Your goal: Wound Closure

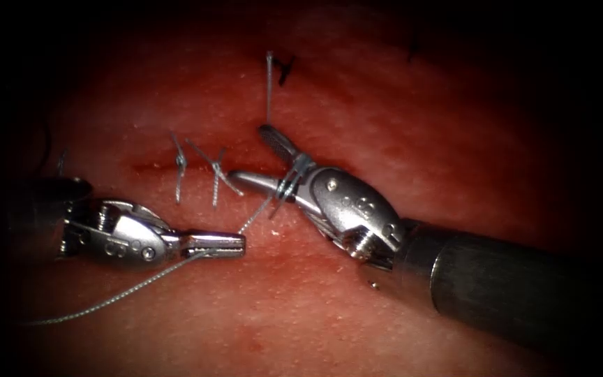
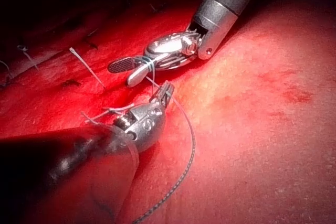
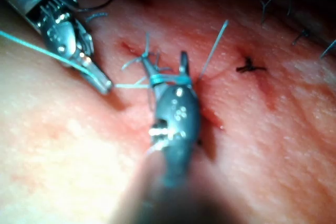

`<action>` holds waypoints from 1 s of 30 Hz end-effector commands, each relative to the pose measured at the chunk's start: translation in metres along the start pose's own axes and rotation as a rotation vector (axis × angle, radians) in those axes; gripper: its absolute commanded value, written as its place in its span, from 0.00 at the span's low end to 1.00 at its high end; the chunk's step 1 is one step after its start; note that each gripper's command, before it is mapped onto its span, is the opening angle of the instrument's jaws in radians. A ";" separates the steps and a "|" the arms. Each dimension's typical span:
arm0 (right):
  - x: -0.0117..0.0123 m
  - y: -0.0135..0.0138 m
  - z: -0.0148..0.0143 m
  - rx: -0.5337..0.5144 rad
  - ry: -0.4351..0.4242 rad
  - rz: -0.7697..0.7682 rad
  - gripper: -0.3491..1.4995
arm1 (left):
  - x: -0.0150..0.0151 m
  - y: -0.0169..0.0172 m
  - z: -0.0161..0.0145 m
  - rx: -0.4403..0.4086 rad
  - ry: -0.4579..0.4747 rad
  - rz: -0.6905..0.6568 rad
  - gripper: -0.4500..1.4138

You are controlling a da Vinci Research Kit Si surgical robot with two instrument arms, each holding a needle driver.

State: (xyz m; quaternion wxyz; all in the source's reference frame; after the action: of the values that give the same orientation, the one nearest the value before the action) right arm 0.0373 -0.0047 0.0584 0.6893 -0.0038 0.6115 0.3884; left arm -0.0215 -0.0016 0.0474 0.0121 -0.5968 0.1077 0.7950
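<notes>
Your left tool (image 1: 235, 244), lower left of the endoscope frame, has its jaws clamped on the thread (image 1: 116, 297). One run trails off to the lower-left edge; the other goes up right to your right tool (image 1: 249, 155).

The right tool enters from lower right, jaws spread wide over the cut (image 1: 151, 167) at frame centre and gripping nothing. The thread is wound around both jaws near the hinge; the left wrist view shows the same wrap. A free tail (image 1: 269, 87) stands up above the right tool, toward top centre.

No needle that I can make out. Two tied stitches (image 1: 197, 167) with cut ends sit on the cut just left of the right tool's tips.

My read: you're mid-knot, loop on the right tool. The next move calls for the open jaws to reach that free tail without shedding the wrap, so keep the left tool's tension steady. Wound itself looks partly closed.
</notes>
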 end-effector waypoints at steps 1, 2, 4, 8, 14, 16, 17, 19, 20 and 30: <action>-0.0002 0.0005 0.0008 -0.015 -0.005 -0.005 0.54 | -0.0002 -0.0006 0.0008 0.002 0.006 -0.001 0.00; -0.0002 0.0008 0.0007 -0.025 -0.008 -0.007 0.54 | -0.0001 -0.0010 0.0009 0.004 0.009 -0.004 0.00; -0.0003 0.0013 0.0006 -0.044 -0.019 -0.001 0.54 | 0.0001 -0.0018 0.0009 0.008 0.013 -0.006 0.00; -0.0005 0.0025 0.0008 -0.079 -0.031 0.015 0.52 | 0.0001 -0.0034 0.0015 0.017 0.008 0.001 0.00; -0.0007 0.0039 0.0015 -0.121 -0.037 0.048 0.45 | -0.0004 -0.0046 0.0021 0.023 0.001 0.002 0.00; -0.0008 0.0044 0.0018 -0.130 -0.038 0.050 0.45 | -0.0007 -0.0050 0.0021 0.028 0.000 0.001 0.00; -0.0009 0.0047 0.0019 -0.132 -0.038 0.054 0.44 | -0.0008 -0.0051 0.0022 0.028 0.000 0.000 0.00; -0.0011 0.0051 0.0021 -0.135 -0.036 0.060 0.44 | -0.0011 -0.0055 0.0022 0.029 -0.003 -0.001 0.00; -0.0012 0.0053 0.0022 -0.138 -0.039 0.063 0.43 | -0.0011 -0.0056 0.0022 0.032 -0.002 -0.001 0.00; -0.0014 0.0068 0.0039 -0.154 -0.045 0.081 0.37 | -0.0018 -0.0071 0.0023 0.042 -0.001 -0.002 0.00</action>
State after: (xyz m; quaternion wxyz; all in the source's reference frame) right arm 0.0361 0.0003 0.0633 0.6851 -0.0220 0.5620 0.4628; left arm -0.0214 0.0055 0.0482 0.0264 -0.5953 0.1230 0.7936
